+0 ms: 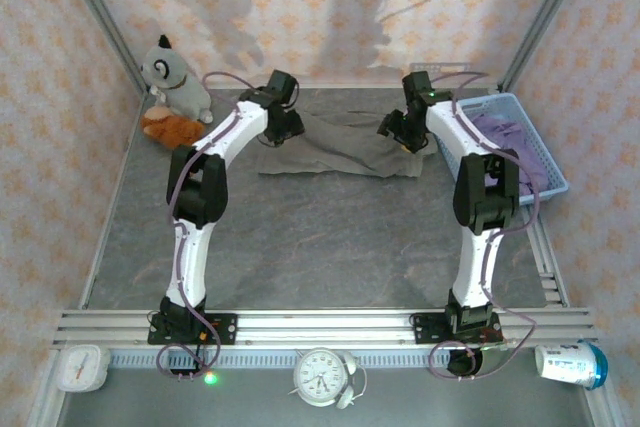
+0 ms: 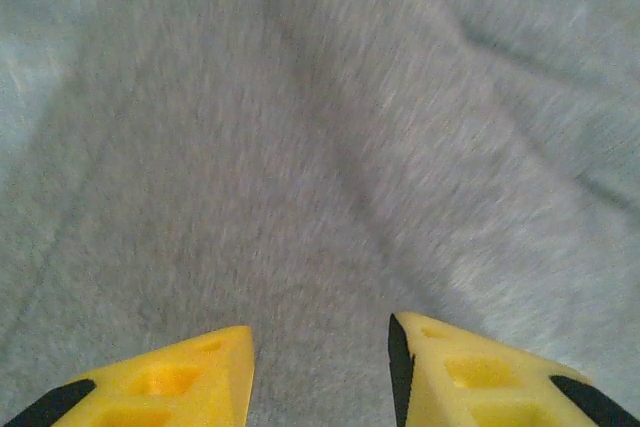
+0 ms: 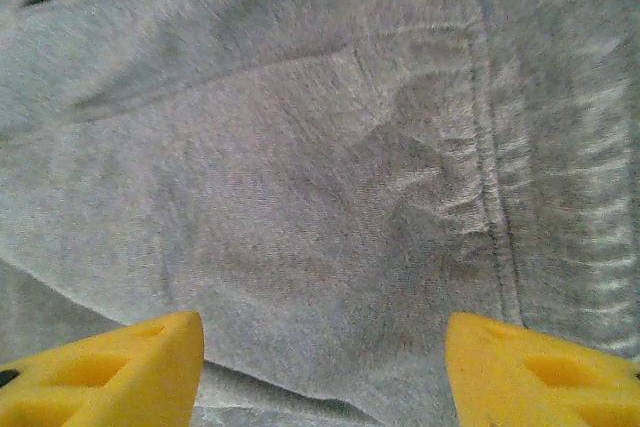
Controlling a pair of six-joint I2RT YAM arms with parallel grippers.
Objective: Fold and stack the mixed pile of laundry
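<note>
Judging the job barely begun, we saw the taupe garment spread unfolded on the far desk; the left jaws and right jaws were apart over its ends; the lavender garment lay in the basket, unfolded.

The left gripper hangs close over the taupe garment. Its yellow fingers are parted, and grey cloth shows in the gap between them. Beyond the tips, to the right, a darker line crosses the fabric. The picture is blurred, so it may be a fold or a seam.
</note>
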